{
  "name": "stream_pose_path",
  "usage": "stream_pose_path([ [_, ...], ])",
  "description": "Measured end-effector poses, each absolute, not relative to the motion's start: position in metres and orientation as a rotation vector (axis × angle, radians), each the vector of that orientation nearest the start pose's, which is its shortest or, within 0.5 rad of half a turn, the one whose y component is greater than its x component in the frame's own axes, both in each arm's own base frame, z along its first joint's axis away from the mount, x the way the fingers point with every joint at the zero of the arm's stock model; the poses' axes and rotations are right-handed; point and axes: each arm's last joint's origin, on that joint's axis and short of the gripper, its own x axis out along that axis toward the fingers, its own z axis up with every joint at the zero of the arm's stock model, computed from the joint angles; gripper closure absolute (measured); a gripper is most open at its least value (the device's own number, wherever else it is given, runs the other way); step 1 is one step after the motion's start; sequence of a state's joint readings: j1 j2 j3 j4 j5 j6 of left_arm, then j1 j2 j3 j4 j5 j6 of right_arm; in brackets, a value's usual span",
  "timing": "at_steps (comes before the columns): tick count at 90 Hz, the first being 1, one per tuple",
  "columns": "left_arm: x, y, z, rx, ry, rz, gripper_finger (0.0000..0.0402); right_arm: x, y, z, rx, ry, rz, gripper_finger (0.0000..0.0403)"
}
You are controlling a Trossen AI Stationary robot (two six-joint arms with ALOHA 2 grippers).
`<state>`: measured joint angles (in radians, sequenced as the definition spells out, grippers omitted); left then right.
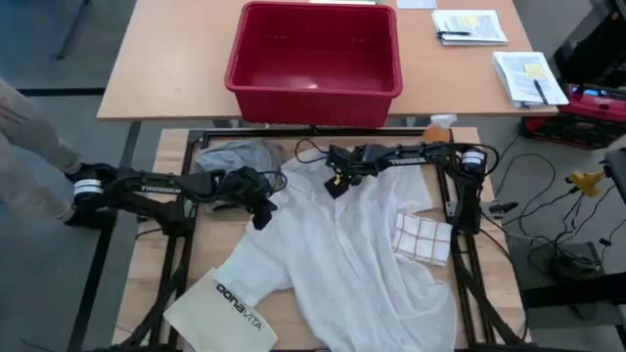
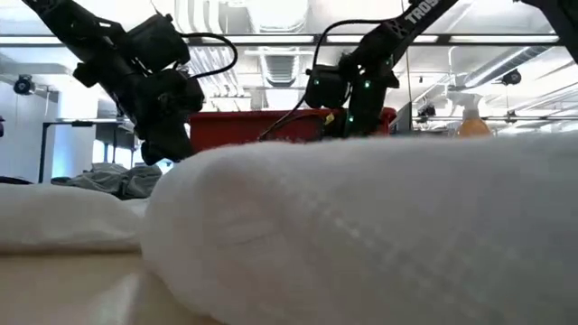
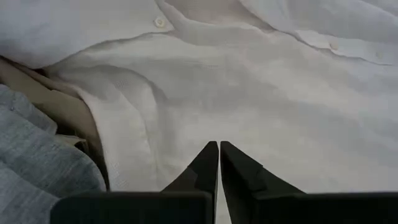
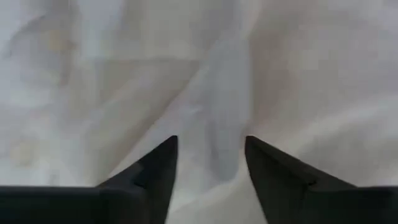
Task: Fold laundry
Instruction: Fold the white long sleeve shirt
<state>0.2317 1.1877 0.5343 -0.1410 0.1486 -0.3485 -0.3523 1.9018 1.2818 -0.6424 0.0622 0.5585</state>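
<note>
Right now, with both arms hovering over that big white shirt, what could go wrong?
The left gripper has its jaws shut above the white shirt; it may push rather than pick up the cloth. The right gripper, jaws open, could pinch two layers. The grey T-shirt and bonavita bag touch the shirt and might get dragged.

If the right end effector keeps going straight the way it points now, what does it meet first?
Most likely the white shirt: the right end effector, fingers open, points straight at its cloth, which fills the wrist view. How close is unclear.
</note>
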Motion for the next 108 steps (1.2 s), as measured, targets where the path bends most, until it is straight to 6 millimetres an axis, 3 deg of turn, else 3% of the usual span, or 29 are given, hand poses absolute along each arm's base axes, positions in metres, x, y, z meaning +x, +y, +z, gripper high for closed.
stream_pose_path([
  [12, 0.215, 0.046, 0.178, -0.477, 0.762, 0.213, 0.0402, 0.344, -0.128, 0.164, 0.665, 1.141, -0.696, 0.0368],
  [18, 0.215, 0.046, 0.178, -0.477, 0.762, 0.213, 0.0402, 0.347, -0.128, 0.166, 0.669, 1.112, -0.673, 0.0392],
  [47, 0.215, 0.046, 0.178, -0.478, 0.762, 0.213, 0.0402, 0.371, -0.108, 0.184, 0.728, 1.001, -0.562, 0.0401],
  [62, 0.215, 0.046, 0.178, -0.478, 0.763, 0.213, 0.0402, 0.380, -0.107, 0.198, 0.733, 0.936, -0.567, 0.0402],
  [108, 0.215, 0.045, 0.178, -0.486, 0.765, 0.191, 0.0402, 0.398, -0.111, 0.181, 0.865, 0.835, -0.533, 0.0403],
])
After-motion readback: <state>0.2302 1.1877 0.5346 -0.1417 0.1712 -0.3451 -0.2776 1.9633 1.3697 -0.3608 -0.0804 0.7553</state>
